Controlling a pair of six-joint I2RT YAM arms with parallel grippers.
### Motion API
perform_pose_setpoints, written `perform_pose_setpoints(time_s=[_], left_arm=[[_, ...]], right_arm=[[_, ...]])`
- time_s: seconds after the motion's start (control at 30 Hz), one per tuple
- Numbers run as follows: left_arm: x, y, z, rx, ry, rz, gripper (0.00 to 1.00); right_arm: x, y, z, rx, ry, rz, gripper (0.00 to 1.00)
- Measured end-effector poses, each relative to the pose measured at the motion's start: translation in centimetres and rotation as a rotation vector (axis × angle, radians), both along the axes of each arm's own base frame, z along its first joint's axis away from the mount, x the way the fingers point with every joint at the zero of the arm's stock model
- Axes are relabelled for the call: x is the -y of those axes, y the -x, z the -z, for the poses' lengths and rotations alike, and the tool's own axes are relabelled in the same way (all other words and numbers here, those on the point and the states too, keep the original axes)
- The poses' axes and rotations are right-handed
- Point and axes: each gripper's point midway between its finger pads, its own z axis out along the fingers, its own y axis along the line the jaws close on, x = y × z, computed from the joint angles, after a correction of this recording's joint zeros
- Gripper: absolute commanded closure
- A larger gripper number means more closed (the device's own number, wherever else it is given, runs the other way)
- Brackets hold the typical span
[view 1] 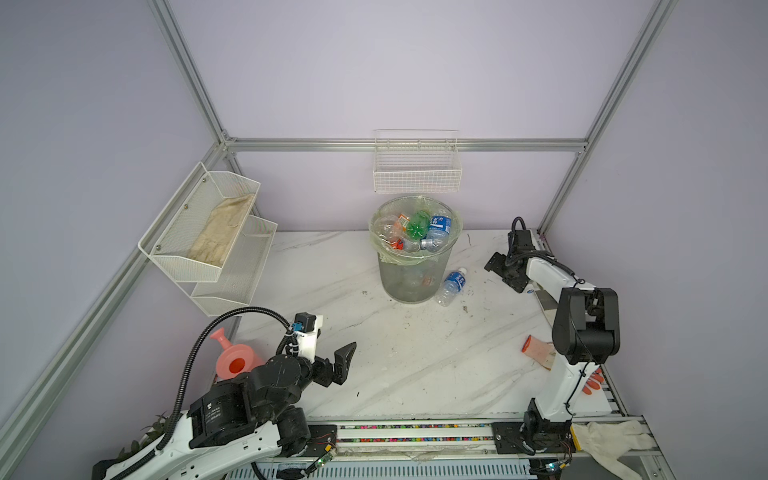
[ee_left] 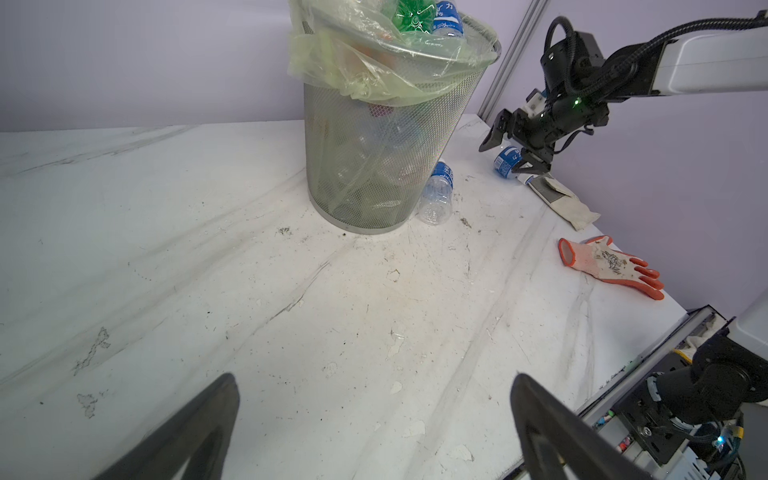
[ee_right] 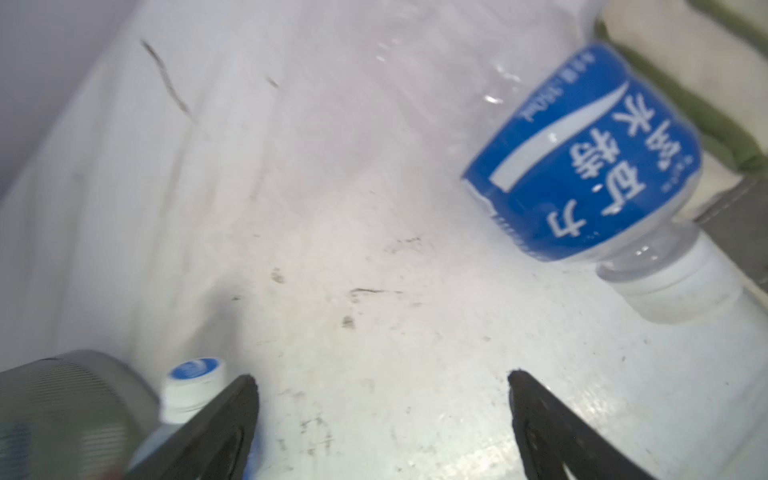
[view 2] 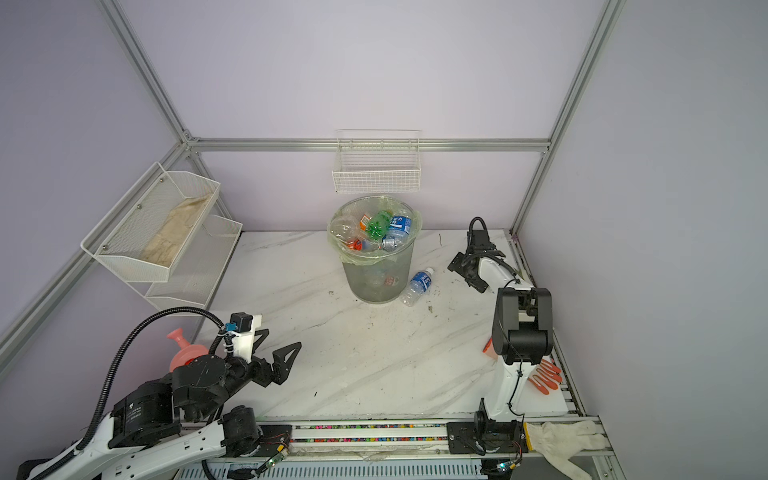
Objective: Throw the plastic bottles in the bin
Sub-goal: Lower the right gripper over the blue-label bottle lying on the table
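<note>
Outside the bin (view 1: pixel 415 270) exactly two are lying on the table (view 1: pixel 395 353): one clear blue-labelled bottle (view 1: pixel 451 286) just beside the bin's foot, and a second blue-labelled bottle (ee_left: pixel 508 163), white-capped, under the right gripper (ee_right: pixel 382 378), whose jaws are standing wide and empty. Only the wrist views are showing that second one. One green bottle (view 1: pixel 417 226) and several clear ones are heaping the bin to its rim. The left gripper (ee_left: pixel 376 380) is hanging wide, holding nothing

Tally: 1 bin (view 1: pixel 399 286). 2 plastic bottles (view 1: pixel 451 286) loose on the tabletop (view 1: pixel 415 353), the second bottle (ee_left: pixel 508 163) clear only in the wrist views. Heap inside the bin: uncountable. 1 orange-tipped glove (ee_left: pixel 609 266), 1 white glove (view 1: pixel 611 436), 1 pink watering can (view 1: pixel 235 361), 1 wire basket (view 1: pixel 417 174), 1 two-tier rack (view 1: pixel 183 216).
</note>
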Motion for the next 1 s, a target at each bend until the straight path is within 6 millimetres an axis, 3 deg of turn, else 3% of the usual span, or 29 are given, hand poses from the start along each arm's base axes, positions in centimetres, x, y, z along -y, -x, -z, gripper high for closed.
perform_pose_setpoints(time_s=[0.13, 0.23, 0.3, 0.4, 0.47, 0.57, 0.67, 0.83, 1.0], left_arm=[[0.0, 0.0, 0.1, -0.002, -0.002, -0.002, 0.00], [0.1, 0.0, 0.1, -0.008, 0.005, 0.000, 0.00], [0.2, 0.0, 0.2, -0.015, 0.014, -0.002, 0.00], [0.4, 0.0, 1.0, -0.030, 0.009, -0.002, 0.00], [0.4, 0.0, 1.6, -0.041, 0.006, -0.005, 0.00], [0.3, 0.0, 1.9, -0.043, 0.008, -0.008, 0.00], [0.2, 0.1, 1.9, -0.041, 0.011, -0.008, 0.00], [0.2, 0.0, 1.9, -0.040, 0.011, -0.010, 0.00], [0.3, 0.0, 2.0, -0.043, 0.009, -0.011, 0.00]], right_arm=[[2.0, -4.0, -7.4, 0.162, 0.074, 0.047, 0.03], [6.4, -7.0, -9.6, 0.224, 0.109, 0.142, 0.03], [9.6, -8.8, -7.9, 0.199, 0.133, 0.199, 0.03], [12.5, -9.3, -0.9, 0.066, 0.150, 0.234, 0.03], [12.3, -7.3, 4.4, -0.058, 0.146, 0.221, 0.03], [10.9, -4.8, 8.0, -0.173, 0.142, 0.178, 0.03], [10.2, -4.9, 7.5, -0.169, 0.141, 0.146, 0.03], [9.0, -5.3, 4.7, -0.105, 0.137, 0.106, 0.03], [7.4, -2.6, 1.9, -0.065, 0.127, 0.078, 0.03]])
